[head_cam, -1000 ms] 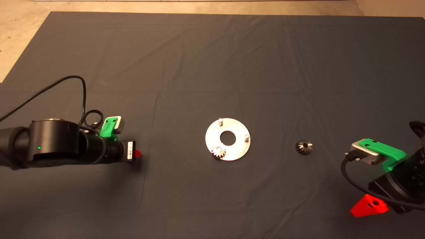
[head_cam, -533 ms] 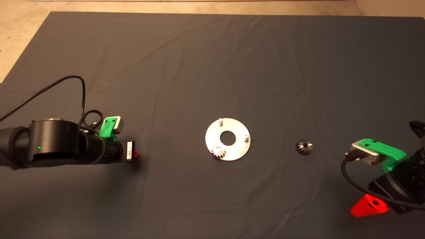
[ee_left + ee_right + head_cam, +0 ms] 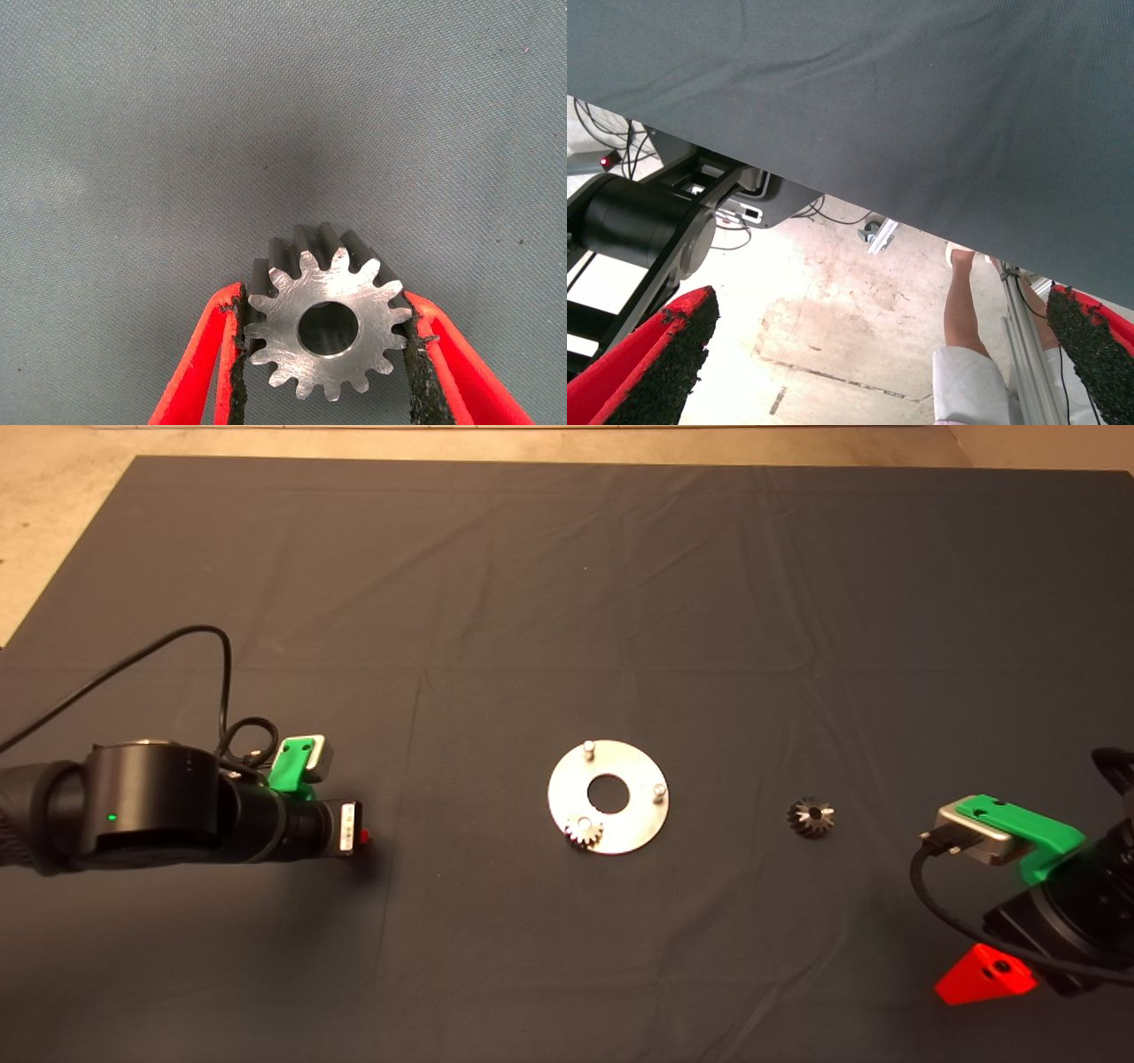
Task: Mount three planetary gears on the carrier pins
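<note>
One gear [image 3: 326, 326] is clamped between the left gripper's [image 3: 323, 354] pads, over the mat's [image 3: 567, 602] left side.
A second gear [image 3: 584, 832] is seated on the central disc [image 3: 640, 819]; two pins [image 3: 587, 747] are bare. A third gear [image 3: 810, 817] lies rightward; the right gripper [image 3: 886, 354] is parked apart at the lower right corner.

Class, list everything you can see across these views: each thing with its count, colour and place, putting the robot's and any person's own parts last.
Mat: one, dark grey, covering the table.
Carrier disc: one, silver, mid-mat.
Carrier pins: three, silver, upright on the disc; two bare.
Planetary gears: three, silvery-grey; one on the disc's near-left pin, one on the mat right of the disc, one in the left gripper.
Left gripper: red fingers, left of the disc.
Right gripper: open, parked lower right.
Person's legs: two, beyond the mat.
</note>
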Robot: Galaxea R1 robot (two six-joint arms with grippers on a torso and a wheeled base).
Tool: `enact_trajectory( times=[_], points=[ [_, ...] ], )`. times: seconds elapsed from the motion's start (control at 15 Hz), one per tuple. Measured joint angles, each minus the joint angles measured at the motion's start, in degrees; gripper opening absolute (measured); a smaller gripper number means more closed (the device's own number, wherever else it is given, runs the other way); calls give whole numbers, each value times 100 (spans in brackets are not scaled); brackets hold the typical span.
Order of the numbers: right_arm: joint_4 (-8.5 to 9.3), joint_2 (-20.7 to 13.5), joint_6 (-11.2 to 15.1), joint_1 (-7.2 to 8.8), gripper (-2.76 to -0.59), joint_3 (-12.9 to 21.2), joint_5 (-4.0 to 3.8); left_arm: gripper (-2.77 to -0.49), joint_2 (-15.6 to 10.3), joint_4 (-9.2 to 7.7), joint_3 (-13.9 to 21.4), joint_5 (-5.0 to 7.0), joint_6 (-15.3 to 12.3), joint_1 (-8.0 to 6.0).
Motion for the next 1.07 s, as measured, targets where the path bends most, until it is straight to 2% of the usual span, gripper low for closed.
enact_trajectory(
  times=[0.13,0.2,0.27,0.4,0.53,0.6,0.8,0.93,1.07],
  points=[
    [1,0,0,0,-61,0,0,-237,2,0,0,1,0,0],
    [1,0,0,0,-61,0,-2,-238,23,0,0,38,0,0],
    [1,0,0,0,-61,0,2,-238,86,-5,2,155,0,-22],
    [0,0,0,0,-61,0,-2,-243,311,-60,4,513,-6,-149],
    [1,0,0,4,-61,0,0,-249,630,-254,33,950,-67,-449],
    [1,0,0,13,-61,0,2,-249,780,-376,52,1039,-199,-625],
    [1,1,0,11,-61,0,-5,-251,1111,-540,88,1050,-436,-995],
    [1,5,0,13,-61,0,-2,-251,1334,-636,91,1091,-653,-1067],
    [1,20,1,13,-61,0,2,-251,1724,-684,91,1100,-849,-1073]
  ],
)
